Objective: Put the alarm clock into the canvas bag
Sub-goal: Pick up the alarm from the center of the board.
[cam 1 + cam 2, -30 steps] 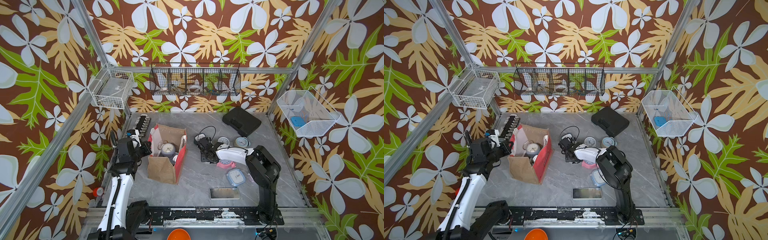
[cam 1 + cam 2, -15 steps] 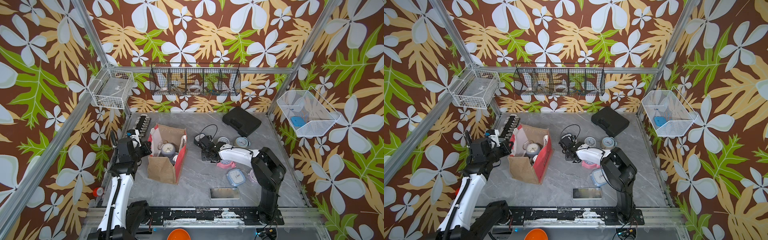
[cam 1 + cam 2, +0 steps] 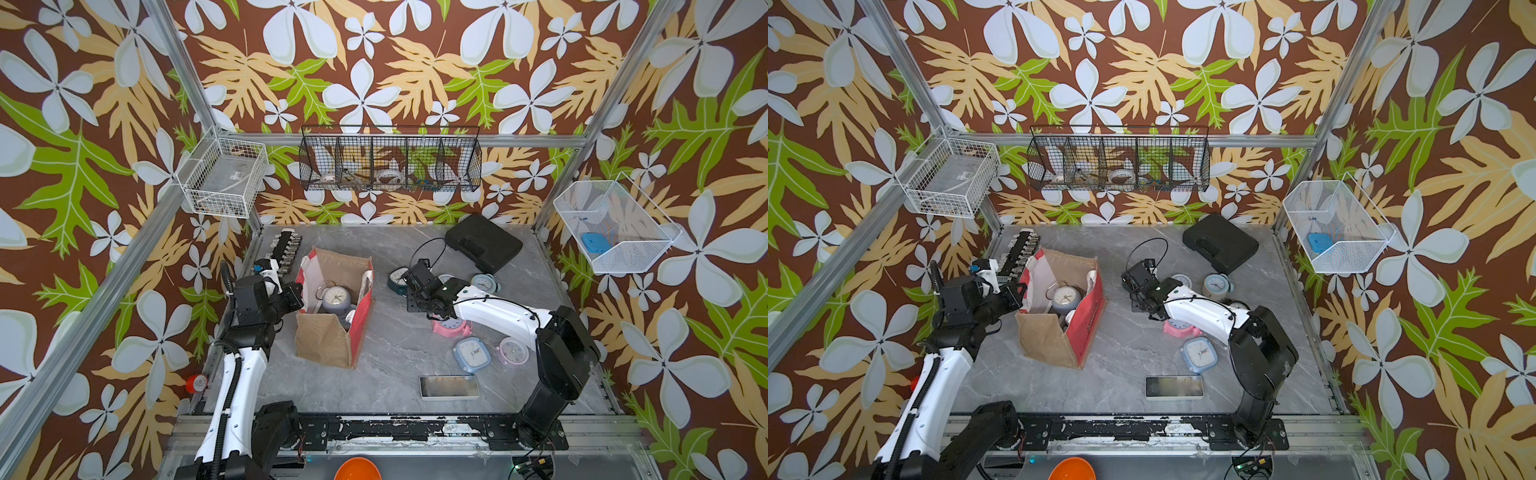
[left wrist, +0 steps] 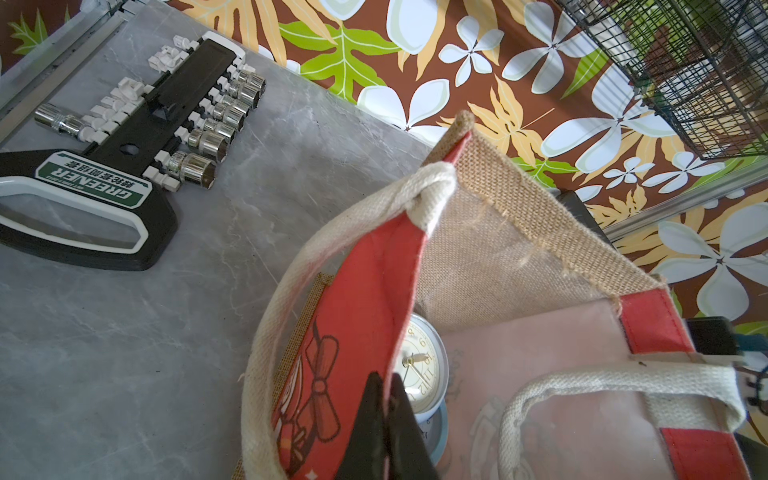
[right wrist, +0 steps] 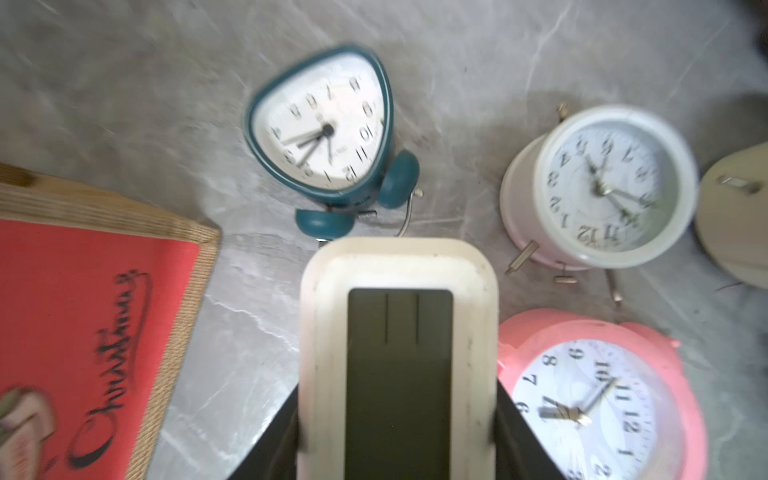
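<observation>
The right jaws clamp the cream clock (image 5: 398, 357) by its long sides near the bench's middle, and the bag (image 3: 324, 345), its red side pinched by the closed left jaws, stands open toward the left edge.

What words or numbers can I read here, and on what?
"GREENER": upside-down green label on the socket holder; Chinese characters beside it unclear.
"Christmas", blurred script: red panel of the canvas bag.
Hour numerals: dials of the teal clock, white clock, pink clock, clock inside the bag.
Cream digital clock: screen dark.
</observation>
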Tool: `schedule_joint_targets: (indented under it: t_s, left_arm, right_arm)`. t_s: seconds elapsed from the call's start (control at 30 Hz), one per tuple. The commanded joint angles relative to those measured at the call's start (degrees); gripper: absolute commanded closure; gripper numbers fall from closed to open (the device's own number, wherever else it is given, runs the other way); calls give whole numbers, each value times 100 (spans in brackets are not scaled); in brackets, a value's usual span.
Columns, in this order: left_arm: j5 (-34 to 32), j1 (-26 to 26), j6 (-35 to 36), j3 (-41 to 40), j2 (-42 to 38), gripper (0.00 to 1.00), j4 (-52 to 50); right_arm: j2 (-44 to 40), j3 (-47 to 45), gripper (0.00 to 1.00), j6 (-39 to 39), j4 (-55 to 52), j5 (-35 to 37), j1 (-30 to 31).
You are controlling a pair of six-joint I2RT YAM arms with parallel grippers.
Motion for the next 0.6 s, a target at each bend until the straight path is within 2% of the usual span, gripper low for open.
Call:
schedule_joint_targets:
  t_s: [0.0,0.27,0.57]
  left_arm:
    - [53,5,17,1,-10,100,-56]
    - [116,-2,21,-8,-32,100,-33]
    - [355,0,19,-86,-237,100,159]
  right_arm:
    - [-293,185,56,-326,-130,74,44]
    - [-544,1357,58,-1404,-194,-378,478]
    - [354,2959,59,-2230,-310,-1391,1142]
